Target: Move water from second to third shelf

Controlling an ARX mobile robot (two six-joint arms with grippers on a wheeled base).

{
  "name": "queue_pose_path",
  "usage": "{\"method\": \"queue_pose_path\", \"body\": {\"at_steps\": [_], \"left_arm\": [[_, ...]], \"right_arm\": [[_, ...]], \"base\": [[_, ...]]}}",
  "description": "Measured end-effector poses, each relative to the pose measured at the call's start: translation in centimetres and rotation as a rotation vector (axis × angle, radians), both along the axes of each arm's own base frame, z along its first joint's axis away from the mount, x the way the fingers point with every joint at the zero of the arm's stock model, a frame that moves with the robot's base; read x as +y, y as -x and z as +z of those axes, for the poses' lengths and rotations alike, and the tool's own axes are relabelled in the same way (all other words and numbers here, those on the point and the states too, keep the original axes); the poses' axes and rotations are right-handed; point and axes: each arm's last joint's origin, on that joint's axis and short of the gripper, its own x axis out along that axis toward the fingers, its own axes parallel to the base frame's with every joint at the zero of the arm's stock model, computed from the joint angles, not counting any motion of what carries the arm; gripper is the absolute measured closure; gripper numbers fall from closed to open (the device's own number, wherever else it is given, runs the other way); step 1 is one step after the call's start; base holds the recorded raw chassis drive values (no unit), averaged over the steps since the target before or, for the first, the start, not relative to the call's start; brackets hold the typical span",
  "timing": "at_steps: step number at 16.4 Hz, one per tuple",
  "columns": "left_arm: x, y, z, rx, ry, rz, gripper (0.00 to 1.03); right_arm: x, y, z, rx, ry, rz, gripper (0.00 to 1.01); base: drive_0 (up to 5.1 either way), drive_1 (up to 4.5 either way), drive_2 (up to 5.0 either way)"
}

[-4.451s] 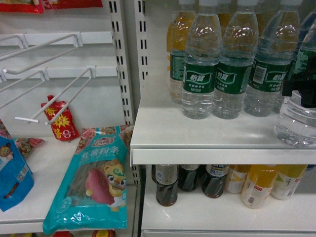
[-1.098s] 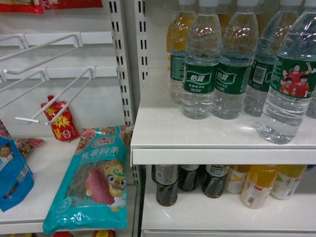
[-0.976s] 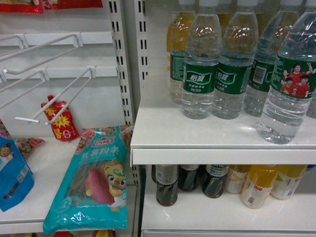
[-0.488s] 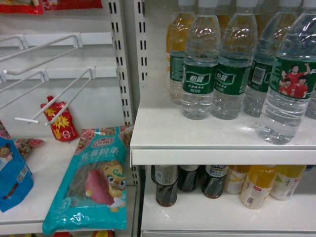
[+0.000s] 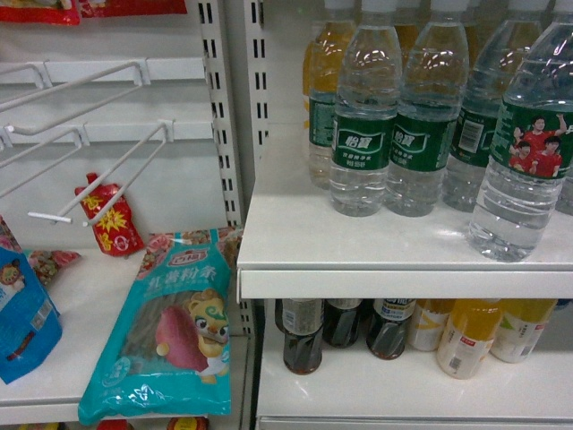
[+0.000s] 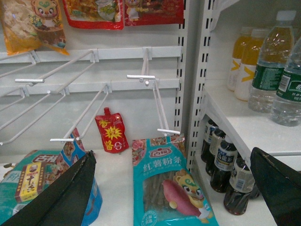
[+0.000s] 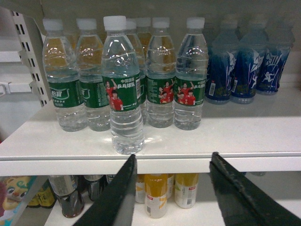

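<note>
We see the water bottle [image 7: 122, 89] standing upright near the front edge of the white shelf [image 7: 244, 136], a little ahead of the row of other green-labelled bottles [image 7: 169, 75] (its label shows players in red shirts). In the head view the same bottle [image 5: 528, 143] stands at the right side of that shelf [image 5: 358, 251], with dark cola bottles [image 5: 345, 327] and orange drinks [image 5: 466, 336] on the level below. Our right gripper [image 7: 171, 197] sits just in front of the shelf edge, jaws spread wide and holding nothing, apart from the bottle. Our left gripper [image 6: 174, 197] is likewise spread wide and empty, facing a teal snack bag [image 6: 167, 183] under wire hooks [image 6: 146, 77].
</note>
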Motion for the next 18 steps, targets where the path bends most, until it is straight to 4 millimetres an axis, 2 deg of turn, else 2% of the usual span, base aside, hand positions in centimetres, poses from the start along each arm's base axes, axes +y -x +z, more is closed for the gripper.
{"method": "queue_pose_path", "body": {"at_steps": [3,5,18], "left_arm": [[0.00,0.00,0.00,0.000,0.000,0.000,0.05],[0.00,0.00,0.00,0.000,0.000,0.000,0.05],[0.00,0.00,0.03,-0.003,0.000,0.000,0.05]], "right_arm": [[0.00,0.00,0.00,0.000,0.000,0.000,0.29],[0.00,0.00,0.00,0.000,0.000,0.000,0.05],[0.00,0.00,0.03,-0.003,0.000,0.000,0.03]], "base": [[0.0,0.00,0.0],[0.0,0.00,0.0],[0.0,0.00,0.0]]}}
